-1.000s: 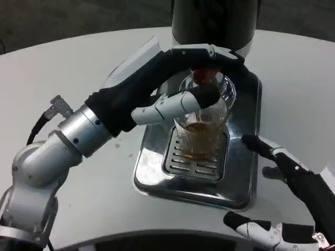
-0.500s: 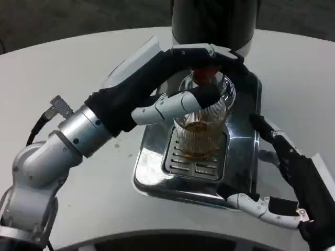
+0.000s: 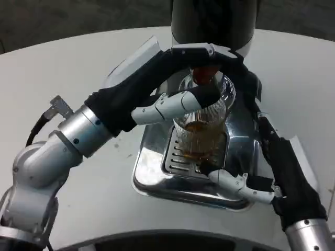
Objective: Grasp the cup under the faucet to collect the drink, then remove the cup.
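Observation:
A ribbed glass cup with amber drink in it stands on the steel drip tray, right under the red faucet. My left hand reaches over from the left: its upper fingers lie on top of the faucet and its thumb reaches across above the cup's rim. My right hand has come in from the right with fingers apart. Its thumb is held above the tray's grate in front of the cup, and its other fingers reach past the cup's right side. It holds nothing.
The dark drink dispenser rises behind the tray at the table's far side. White table spreads to the left and right of the tray. A small cable stub sticks out of my left forearm.
My right hand has moved in from the near right over the tray, up against the cup's right side. The left hand and the cup have stayed put.

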`<state>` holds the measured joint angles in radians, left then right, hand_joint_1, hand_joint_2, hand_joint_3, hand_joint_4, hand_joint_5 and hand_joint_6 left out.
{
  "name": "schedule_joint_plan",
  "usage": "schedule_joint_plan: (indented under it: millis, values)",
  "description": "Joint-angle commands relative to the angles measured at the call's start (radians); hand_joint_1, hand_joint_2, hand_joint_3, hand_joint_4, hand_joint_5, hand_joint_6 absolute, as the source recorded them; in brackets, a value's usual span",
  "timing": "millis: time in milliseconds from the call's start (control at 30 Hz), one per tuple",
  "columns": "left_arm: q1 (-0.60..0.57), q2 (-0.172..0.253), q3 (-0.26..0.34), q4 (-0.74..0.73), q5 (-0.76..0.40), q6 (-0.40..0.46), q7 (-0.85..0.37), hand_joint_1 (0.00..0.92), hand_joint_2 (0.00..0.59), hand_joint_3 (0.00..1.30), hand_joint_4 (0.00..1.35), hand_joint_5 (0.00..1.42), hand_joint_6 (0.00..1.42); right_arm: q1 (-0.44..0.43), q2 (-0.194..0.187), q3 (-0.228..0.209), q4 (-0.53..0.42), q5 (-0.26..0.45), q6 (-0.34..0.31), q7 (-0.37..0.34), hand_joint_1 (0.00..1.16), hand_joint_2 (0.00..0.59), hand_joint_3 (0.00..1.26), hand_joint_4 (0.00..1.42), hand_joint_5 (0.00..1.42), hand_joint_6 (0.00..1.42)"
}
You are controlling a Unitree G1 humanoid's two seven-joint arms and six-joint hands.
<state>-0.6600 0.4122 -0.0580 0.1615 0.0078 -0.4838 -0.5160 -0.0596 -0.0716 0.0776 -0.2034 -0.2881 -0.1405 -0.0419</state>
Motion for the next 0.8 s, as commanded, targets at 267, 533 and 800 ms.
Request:
schedule_joint_plan:
  millis: [267, 533, 800]
  values:
    - [0.018, 0.029, -0.008, 0.032, 0.046, -0.03, 0.007, 0.0, 0.135, 0.48, 0.29, 0.33, 0.21, -0.103, 0.034, 0.031, 0.127, -0.011, -0.045, -0.057, 0.89, 0.145, 0.04, 0.01, 0.0, 0.08]
    - [0.014, 0.029, -0.008, 0.029, 0.057, -0.034, 0.018, 0.0, 0.135, 0.47, 0.29, 0.33, 0.21, -0.15, 0.046, 0.048, 0.193, -0.022, -0.056, -0.085, 0.89, 0.145, 0.04, 0.01, 0.0, 0.08]
    - [0.015, 0.026, -0.009, 0.028, 0.062, -0.033, 0.026, 0.0, 0.135, 0.47, 0.29, 0.33, 0.21, -0.175, 0.056, 0.064, 0.238, -0.03, -0.06, -0.109, 0.89, 0.145, 0.03, 0.01, 0.0, 0.08]
